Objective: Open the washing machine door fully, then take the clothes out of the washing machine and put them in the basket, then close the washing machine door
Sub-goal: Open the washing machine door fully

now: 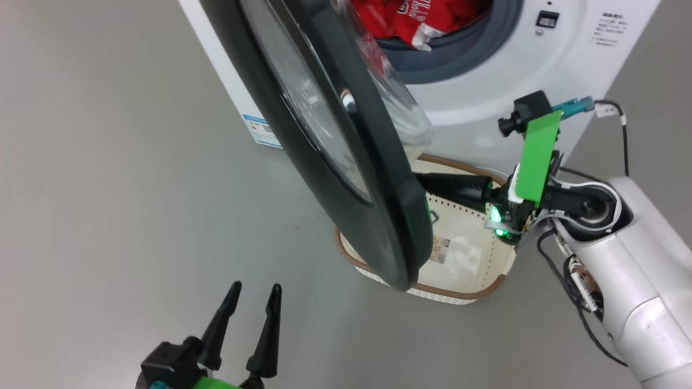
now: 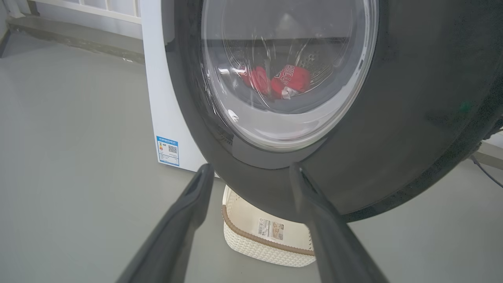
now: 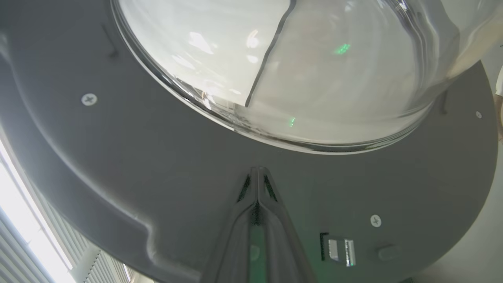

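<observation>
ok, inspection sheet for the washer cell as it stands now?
Surface: grey floor, no spills seen.
Job's things: washing machine door part open; clothes inside washing machine; basket on floor under door, visible part holds only a sticker.
Clutter: nothing seen.
Grippers: left gripper jaws open, apart from door; right gripper jaws shut, tips at door's inner frame.
Cables: black cable loops off right wrist.
Surroundings: pale slats beyond door.

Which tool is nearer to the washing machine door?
Right. The right tool, shut, has its tips at the grey inner frame of the washing machine door; the left tool, open, sits apart on its outer side.
</observation>
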Available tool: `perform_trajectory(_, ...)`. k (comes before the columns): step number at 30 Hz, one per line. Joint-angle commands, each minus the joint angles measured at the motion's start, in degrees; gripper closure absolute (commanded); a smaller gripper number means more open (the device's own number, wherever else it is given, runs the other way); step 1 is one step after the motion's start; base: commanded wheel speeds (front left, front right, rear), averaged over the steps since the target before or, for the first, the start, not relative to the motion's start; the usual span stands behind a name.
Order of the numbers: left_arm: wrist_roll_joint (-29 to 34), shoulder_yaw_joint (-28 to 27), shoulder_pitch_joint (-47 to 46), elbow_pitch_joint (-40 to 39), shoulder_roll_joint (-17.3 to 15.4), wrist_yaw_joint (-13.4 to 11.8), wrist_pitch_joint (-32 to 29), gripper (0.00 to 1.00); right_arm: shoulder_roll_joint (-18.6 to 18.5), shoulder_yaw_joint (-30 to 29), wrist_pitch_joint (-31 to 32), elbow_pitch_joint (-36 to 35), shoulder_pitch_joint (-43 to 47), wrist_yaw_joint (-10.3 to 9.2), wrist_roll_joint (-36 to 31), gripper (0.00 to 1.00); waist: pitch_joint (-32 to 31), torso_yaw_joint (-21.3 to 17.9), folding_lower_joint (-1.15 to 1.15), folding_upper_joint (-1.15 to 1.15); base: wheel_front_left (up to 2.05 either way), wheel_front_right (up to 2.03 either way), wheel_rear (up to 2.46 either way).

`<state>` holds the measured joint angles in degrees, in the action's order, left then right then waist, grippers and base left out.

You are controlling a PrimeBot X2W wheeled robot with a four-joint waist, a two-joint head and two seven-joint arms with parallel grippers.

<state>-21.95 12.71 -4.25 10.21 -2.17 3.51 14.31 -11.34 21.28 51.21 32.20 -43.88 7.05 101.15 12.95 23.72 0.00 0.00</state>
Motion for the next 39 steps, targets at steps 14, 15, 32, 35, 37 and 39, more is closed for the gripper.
perform_trajectory(14, -0.2, -3.2, 2.2, -1.5, -0.7, -1.0, 0.7, 0.00, 5.5, 2.4, 1.6, -3.3, 4.6, 0.44, -1.3, 1.00, -3.9, 6.6, 0.00, 0.00, 0.00, 0.00, 0.00)
perform_trajectory(15, -0.1, -3.3, 2.4, -1.6, -0.7, -1.0, 0.7, 0.00, 5.8, 2.7, 1.7, -3.4, 4.6, 0.44, -1.4, 1.00, -3.9, 6.6, 0.00, 0.00, 0.00, 0.00, 0.00)
perform_trajectory(32, -0.1, -5.2, 3.5, -3.2, -0.7, -1.9, 0.7, 0.00, 8.3, 4.7, 1.4, -3.0, 4.4, 0.44, -1.5, 1.00, -3.7, 7.2, 0.00, 0.00, 0.00, 0.00, 0.00)
perform_trajectory(35, 0.0, -5.3, 3.6, -3.1, -0.7, -1.8, 0.7, 0.00, 8.4, 4.7, 0.7, -3.1, 4.6, 0.44, -1.6, 1.00, -3.9, 7.1, 0.00, 0.00, 0.00, 0.00, 0.00)
perform_trajectory(37, 0.1, -5.2, 3.6, -3.0, -0.7, -1.7, 0.7, 0.00, 8.4, 4.4, 0.0, -3.1, 5.0, 0.44, -2.1, 0.97, -4.0, 7.1, 0.00, 0.00, 0.00, 0.00, 0.00)
perform_trajectory(39, 0.2, -5.1, 3.5, -2.8, -0.7, -1.6, 0.7, 0.00, 8.4, 3.9, -0.9, -3.1, 5.4, 0.44, -2.9, 0.42, -4.1, 7.0, 0.00, 0.00, 0.00, 0.00, 0.00)
